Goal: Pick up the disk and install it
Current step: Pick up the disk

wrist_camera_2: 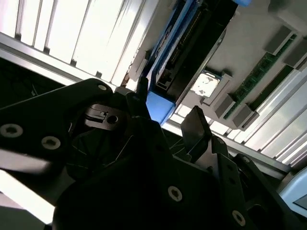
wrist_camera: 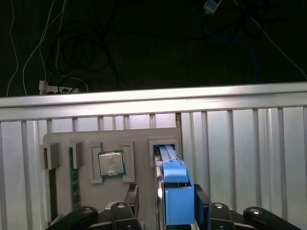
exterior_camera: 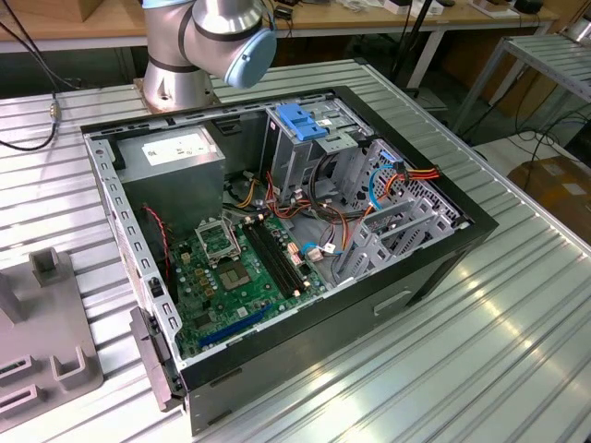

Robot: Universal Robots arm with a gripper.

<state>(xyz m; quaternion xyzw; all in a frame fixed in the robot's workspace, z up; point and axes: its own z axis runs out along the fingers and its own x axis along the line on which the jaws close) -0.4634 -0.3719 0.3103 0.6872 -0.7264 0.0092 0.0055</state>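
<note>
The black gripper straddles the near end of the disk. One finger sits right against the blue plastic end tab. The other finger stands just off the disk's opposite face, so the jaws are apart and not yet clamped.

The disk stands on edge in a slot of a matte grey fixture tray. Its long axis runs from that slot toward the gripper, tabbed end nearest. In the second wrist view its dark metal body and blue rail stretch away from the fingers.

Beside it in the tray lie a square processor chip with a metal lid, flat in its recess, and green memory sticks set on edge. The tray rests on a ribbed aluminium bench. Past the bench edge, cables trail over dark floor.

In the exterior view an open computer case lies on the bench beside the arm's base.
</note>
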